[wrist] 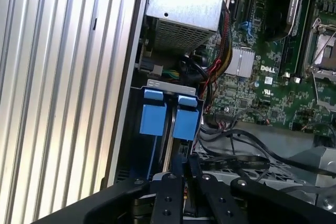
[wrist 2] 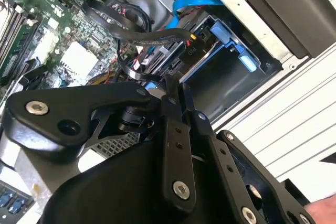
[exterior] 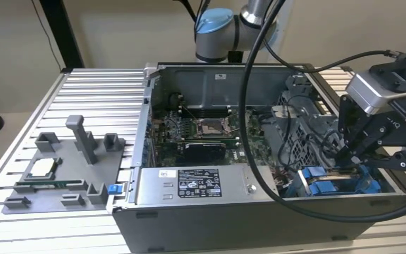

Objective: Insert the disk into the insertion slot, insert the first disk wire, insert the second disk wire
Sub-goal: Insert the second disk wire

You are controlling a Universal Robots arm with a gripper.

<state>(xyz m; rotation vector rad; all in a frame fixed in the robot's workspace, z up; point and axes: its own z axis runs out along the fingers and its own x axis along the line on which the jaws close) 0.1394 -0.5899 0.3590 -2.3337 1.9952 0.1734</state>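
Observation:
In the exterior view my gripper [exterior: 350,157] hangs over the near right corner of the open computer case, just above the insertion slot [exterior: 367,184] with its blue rails. The disk [exterior: 321,181] sits in that bay, showing as blue carrier tabs [wrist: 154,118]. Both wrist views show the black fingers [wrist 2: 173,95] pressed together. A black wire [wrist 2: 137,35] loops right past the tips to a plug [wrist 2: 193,37] at the disk's end. I cannot tell whether the tips pinch it. A blue flat wire [wrist 2: 190,1] runs to the same end.
The grey labelled power-supply box [exterior: 188,185] lies along the case's front. Behind it are the motherboard [exterior: 203,129] and loose cables [exterior: 295,137]. A grey fixture [exterior: 65,169] with parts stands on the slatted table [exterior: 97,90] at the exterior view's left.

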